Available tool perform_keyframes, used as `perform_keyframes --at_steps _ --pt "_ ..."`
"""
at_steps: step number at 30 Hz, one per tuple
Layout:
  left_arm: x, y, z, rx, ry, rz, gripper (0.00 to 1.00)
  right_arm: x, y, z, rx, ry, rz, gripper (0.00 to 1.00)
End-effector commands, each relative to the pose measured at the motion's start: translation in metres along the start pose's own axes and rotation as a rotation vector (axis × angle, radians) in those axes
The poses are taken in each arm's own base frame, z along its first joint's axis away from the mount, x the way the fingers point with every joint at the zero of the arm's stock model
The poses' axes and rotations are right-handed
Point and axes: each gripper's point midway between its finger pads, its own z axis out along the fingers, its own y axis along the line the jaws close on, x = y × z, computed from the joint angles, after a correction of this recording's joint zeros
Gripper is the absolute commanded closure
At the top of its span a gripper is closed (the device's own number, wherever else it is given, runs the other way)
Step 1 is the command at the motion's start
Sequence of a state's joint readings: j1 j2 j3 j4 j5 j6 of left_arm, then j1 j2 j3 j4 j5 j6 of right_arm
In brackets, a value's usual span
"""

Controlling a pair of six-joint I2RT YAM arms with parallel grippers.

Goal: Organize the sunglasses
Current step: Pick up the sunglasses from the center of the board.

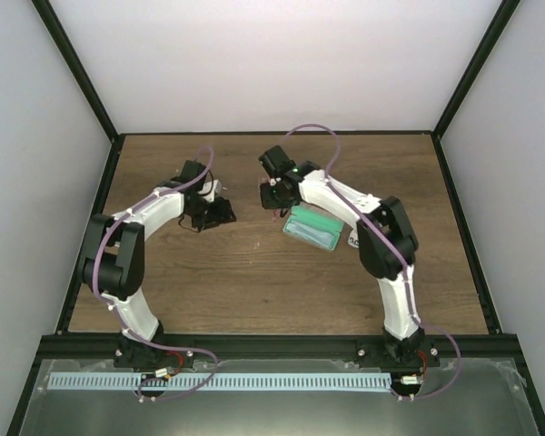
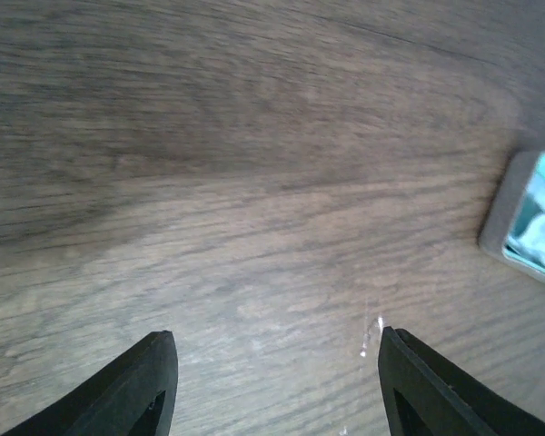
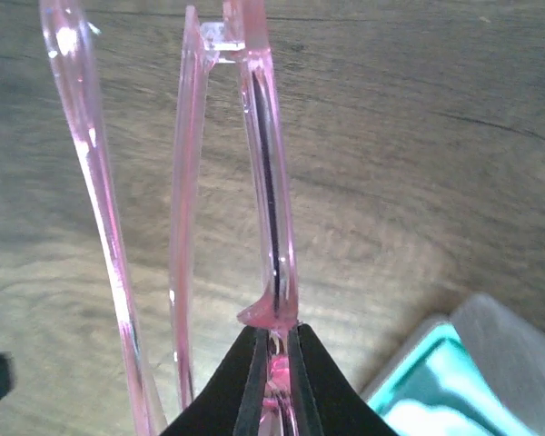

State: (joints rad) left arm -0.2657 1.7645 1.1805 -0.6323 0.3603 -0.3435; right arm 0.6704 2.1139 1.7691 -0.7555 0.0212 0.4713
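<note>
The right gripper point(image 3: 274, 331) is closed tight on the pink sunglasses point(image 3: 268, 182), its fingers point(image 3: 245, 381) pinching one thin edge of the clear frame, with the rest of the pair reaching out ahead of the jaws over the table point(image 1: 254, 272), mid-table and just beside the case point(image 3: 436, 381); whether the pair is off the wood I cannot tell. The left gripper point(image 2: 277, 341) stands about half open above bare wood with nothing between its fingers. The chief risk, as I judge it, is the hold itself: so narrow a pinch on smooth plastic, far from the middle of the pair, could let the sunglasses swing or slip out on any quick turn of the wrist; a folded temple could also spring loose and catch on the case rim. The case lies close to the right gripper, and the blue cloth point(image 3: 436, 400) already lies in it; a low or crooked approach might shove the case aside or press the lenses into its wall rather than lay them inside. A harder squeeze could bend or crack the frame. The left arm is near enough that a careless crossing might knock the load.
</note>
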Motion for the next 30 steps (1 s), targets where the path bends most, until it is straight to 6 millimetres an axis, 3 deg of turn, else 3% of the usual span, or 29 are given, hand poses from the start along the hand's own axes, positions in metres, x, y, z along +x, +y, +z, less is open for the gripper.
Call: perform_keyframes --at_steps 1,7,9,13,21,30 --pt "-0.019 -0.037 -0.034 0.186 -0.148 0.014 0.33 -0.016 0.02 -0.052 -0.133 -0.139 0.106 0.94" --pt "-0.046 -0.108 -0.103 0.527 -0.342 0.047 0.29 -0.015 0.048 -0.091 -0.378 -0.204 0.222 0.94" --pt "-0.053 -0.12 -0.12 0.587 -0.383 0.045 0.3 -0.018 0.059 -0.106 -0.465 -0.23 0.231 0.94" --pt "-0.056 -0.132 -0.135 0.672 -0.406 0.03 0.3 -0.024 0.076 -0.141 -0.618 -0.283 0.246 0.95" --pt "-0.038 -0.142 -0.168 0.919 -0.429 0.003 0.12 -0.026 0.075 -0.188 -0.836 -0.372 0.322 0.95" --pt "-0.031 -0.172 -0.196 1.056 -0.438 0.098 0.01 -0.027 0.086 -0.201 -0.936 -0.358 0.292 0.94"
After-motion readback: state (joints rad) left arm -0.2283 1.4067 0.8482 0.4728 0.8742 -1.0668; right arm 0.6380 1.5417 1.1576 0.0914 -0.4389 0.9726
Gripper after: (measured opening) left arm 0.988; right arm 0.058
